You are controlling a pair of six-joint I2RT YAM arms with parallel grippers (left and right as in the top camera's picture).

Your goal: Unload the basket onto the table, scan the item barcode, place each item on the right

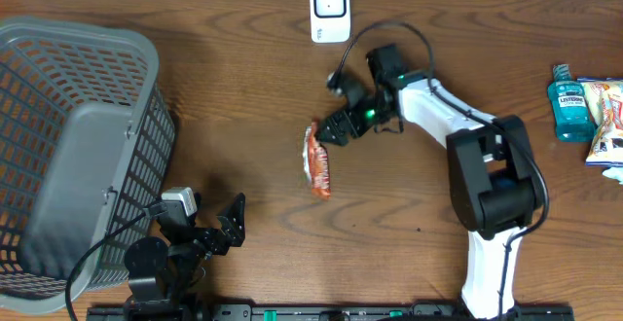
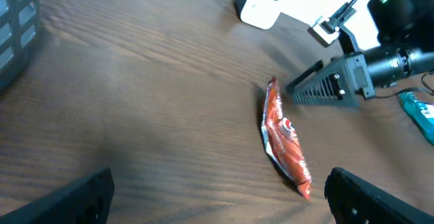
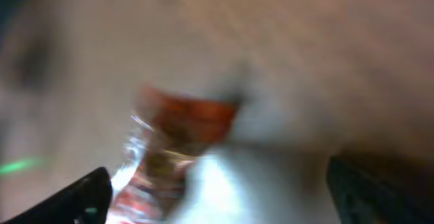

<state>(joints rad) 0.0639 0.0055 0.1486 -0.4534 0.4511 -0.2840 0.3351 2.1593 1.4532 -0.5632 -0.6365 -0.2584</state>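
The snack packet (image 1: 317, 162) lies on the surface (image 1: 243, 88) near the middle, well apart from the white scanner (image 1: 329, 10) at the far edge. The right end effector (image 1: 331, 130) sits just beside the packet's top end. Its fingers are spread wide and hold nothing. The right wrist view is too blurry to tell if a finger touches the packet. The left end effector (image 1: 234, 222) is wide open and empty too, well apart from the packet.

Some things could go wrong from here. The packet looks thin and slippery, so closing fingers may pinch only an edge and it could slide out. It looks soft and may fold, which could crease the barcode and hide it from the scanner. No barcode shows now, so it may face down. A finger could also push the packet away across the smooth wood.

The packet is shiny, crinkly foil, red and orange, long with flat sealed ends. The surface is smooth brown wood with wavy lines. The scanner is a white box with round corners. The basket (image 1: 58, 58) on the left is grey with open slots.
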